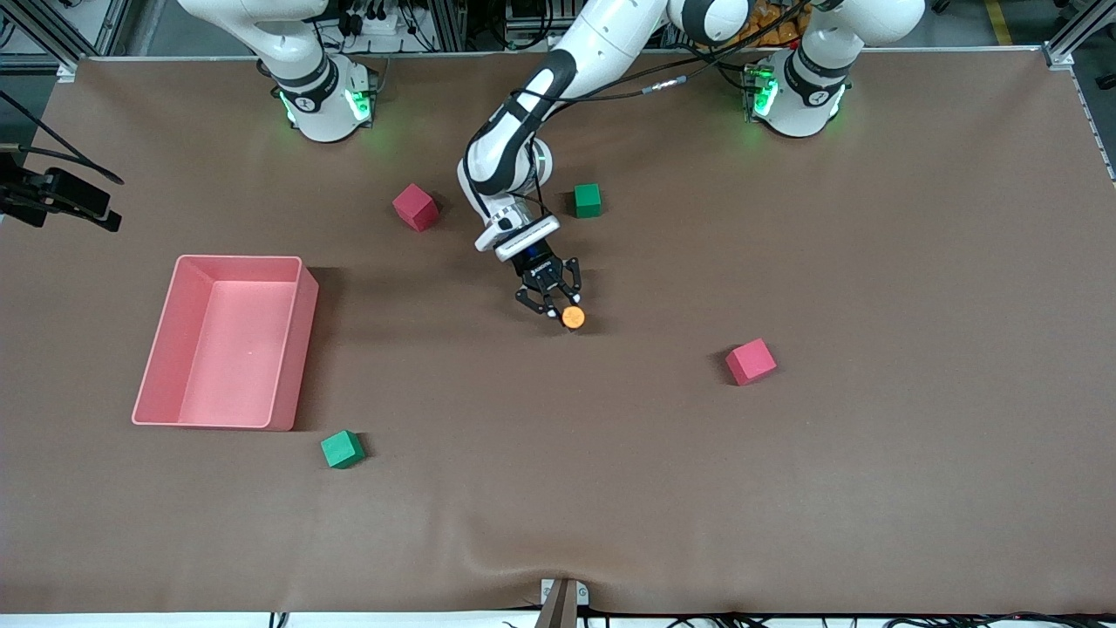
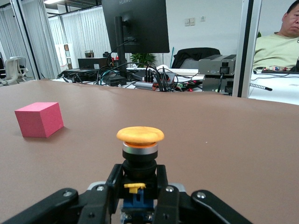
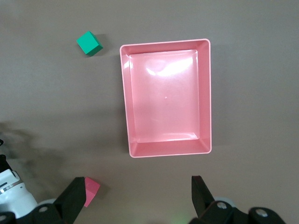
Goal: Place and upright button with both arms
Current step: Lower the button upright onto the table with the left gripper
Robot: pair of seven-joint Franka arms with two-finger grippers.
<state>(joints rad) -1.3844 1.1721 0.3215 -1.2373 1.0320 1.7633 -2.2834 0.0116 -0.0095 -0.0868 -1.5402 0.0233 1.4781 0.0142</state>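
The button has its round orange cap turned upward, near the middle of the table. My left gripper is low over the table and shut on the button's black body. In the left wrist view the orange cap stands above the two black fingers, with blue and yellow bits of the button showing between them. My right gripper shows at the far left edge of the front view. In its own wrist view it hangs high over the table with its fingers wide open and nothing between them.
A pink tray lies toward the right arm's end. Pink cubes and green cubes are scattered about the table.
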